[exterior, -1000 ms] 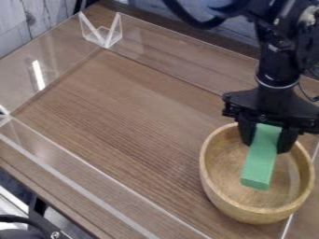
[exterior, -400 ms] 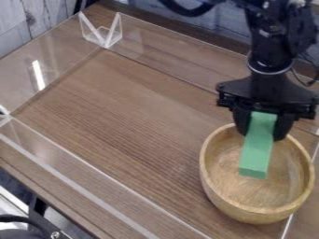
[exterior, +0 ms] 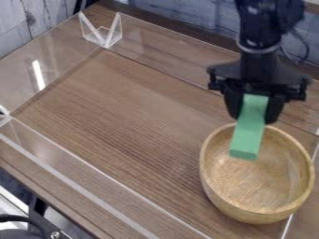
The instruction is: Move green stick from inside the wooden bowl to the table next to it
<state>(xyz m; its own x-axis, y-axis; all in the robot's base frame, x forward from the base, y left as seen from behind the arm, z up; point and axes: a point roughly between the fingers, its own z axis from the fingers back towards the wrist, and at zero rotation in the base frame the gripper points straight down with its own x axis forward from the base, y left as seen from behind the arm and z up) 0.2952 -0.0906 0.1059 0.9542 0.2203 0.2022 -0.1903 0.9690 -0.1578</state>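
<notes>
One camera view, looking down across a brown wood-grain tabletop (exterior: 112,103) edged with clear plastic walls (exterior: 50,51). At the right, a black robot arm (exterior: 264,33) reaches down, its fingers (exterior: 258,97) closed on the top end of a bright green stick (exterior: 249,129). The stick hangs slightly tilted below the fingers, its lower end over the far-left part of a round light-tan wooden bowl (exterior: 258,173). The stick appears lifted clear of the bowl's floor. The bowl sits below the fingers, slightly toward the camera. To the left of the fingers stretches bare tabletop.
</notes>
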